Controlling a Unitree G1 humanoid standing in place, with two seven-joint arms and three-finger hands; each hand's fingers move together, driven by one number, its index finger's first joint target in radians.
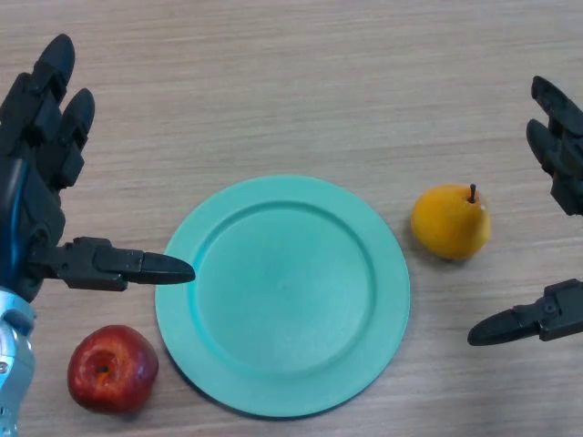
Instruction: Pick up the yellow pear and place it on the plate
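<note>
Left hand (36, 182): fingers (55, 100) straight and spread wide, holding nothing. The thumb extends sideways, its tip just beside the left rim of the round turquoise plate (209, 364). The palm sits to the left of the plate, apart from it.

Right hand (560, 173): fingers (556, 137) straight and open, thumb spread well away from them, holding nothing. The hand is positioned to the right of the plate, beyond the pear, and touches no object.

The yellow pear with a short dark stem (451, 223) lies on the light wood-grain table (301, 82), just beside the right rim of the plate and apart from it. It lies between the plate and the right hand, with the stem end pointing up and away from the plate.

A shiny red apple (112, 369) stands on the table near the lower left rim of the plate, below the left thumb. The plate carries nothing.
</note>
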